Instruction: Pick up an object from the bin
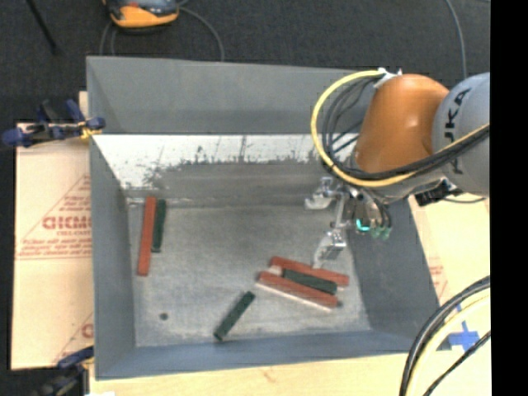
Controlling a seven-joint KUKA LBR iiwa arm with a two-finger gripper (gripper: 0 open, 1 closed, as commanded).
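My gripper (332, 246) hangs under the orange cover at the right side of the bin, its metal fingers pointing down just above the floor. Directly below and slightly left of it lies a small stack of flat sticks: a red stick (309, 270) on top at the back, a dark green stick (310, 281) in the middle and a red and pale stick (297, 292) at the front. Nothing shows between the fingers.
A dark green stick (234, 316) lies at an angle near the bin's front wall. Along the left wall a red stick (147, 236) and a short dark green stick (157, 225) lie side by side. The arm comes in over the right rim.
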